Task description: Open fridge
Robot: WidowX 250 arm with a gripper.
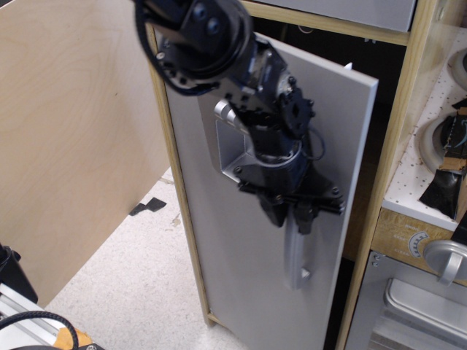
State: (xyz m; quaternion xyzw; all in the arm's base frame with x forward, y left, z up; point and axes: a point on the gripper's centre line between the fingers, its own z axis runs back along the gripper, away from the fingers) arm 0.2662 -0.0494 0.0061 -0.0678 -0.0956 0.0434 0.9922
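Silver-grey fridge (255, 292) door stands upright, swung ajar, the hand (294, 214) clamped on its vertical handle (295, 255).

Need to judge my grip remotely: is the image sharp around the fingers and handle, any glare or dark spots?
In the observation.image view, the gripper and handle look somewhat motion-blurred; mild sheen on the door, no blown-out glare; the black fingers merge together, and the opened fridge interior is in deep shadow.
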